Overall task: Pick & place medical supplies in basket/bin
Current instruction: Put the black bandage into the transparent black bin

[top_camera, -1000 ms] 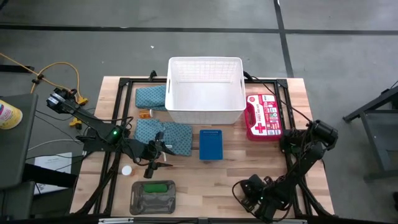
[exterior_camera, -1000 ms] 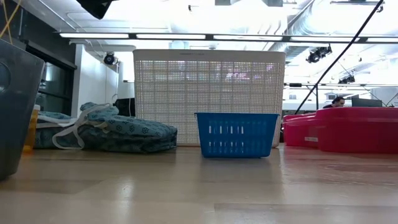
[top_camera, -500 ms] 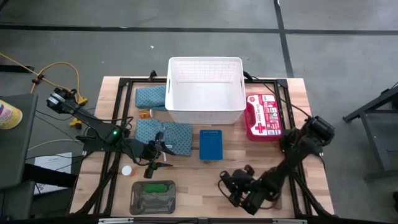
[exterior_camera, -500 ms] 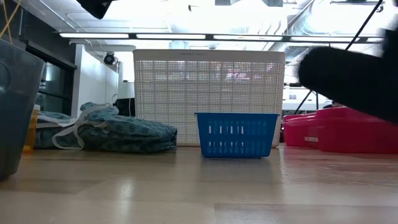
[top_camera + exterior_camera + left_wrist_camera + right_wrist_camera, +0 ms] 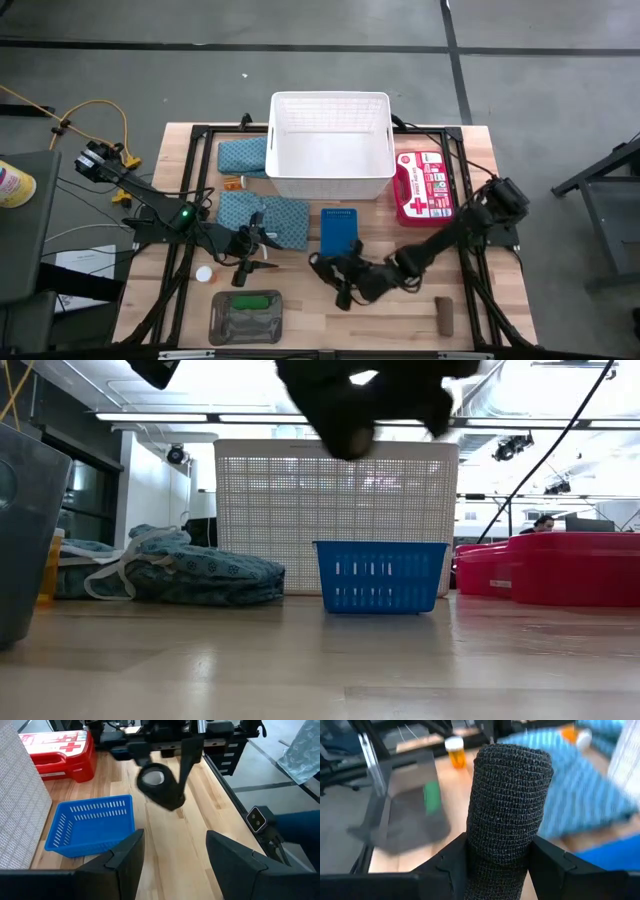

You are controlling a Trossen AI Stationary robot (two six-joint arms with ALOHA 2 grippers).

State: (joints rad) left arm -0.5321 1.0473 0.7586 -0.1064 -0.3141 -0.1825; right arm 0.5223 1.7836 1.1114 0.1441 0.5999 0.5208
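White plastic basket [image 5: 330,175]: location? (Operator)

Far half of the wooden table [image 5: 330,320], centred. Largest item in view; appears empty from above. (Technician)

Teal cloth [image 5: 285,220] and left gripper [image 5: 262,243]? (Operator)

Cloth flat on the table, near the basket's left front corner. Left gripper parked at the cloth's near edge, fingers [image 5: 125,857] half open, nothing between them. Treat as waiting. (Technician)

Right gripper [image 5: 335,280]? (Operator)

Extended across the table, raised off the surface, just on the near side of the small blue basket [image 5: 339,235]. Fingers [image 5: 455,860] closed partway, clamped on both sides of an upright black roll [image 5: 510,795]. (Technician)

Position of the black roll, then? (Operator)

In the right gripper, off the table, well short of the white basket. (Technician)

Step in hand? (Operator)

Judged as transport: pick complete, placement not yet done. (Technician)

Requirements for the next move? (Operator)

Carry left, toward the left gripper. Keep enough height to meet the left gripper. Maintain grip until the left gripper holds the roll, then spread the fingers. Aim for the left gripper's area. (Technician)

Anything smaller left out? (Operator)

Brown roll [image 5: 444,315], loose near the table's right front edge. (Technician)
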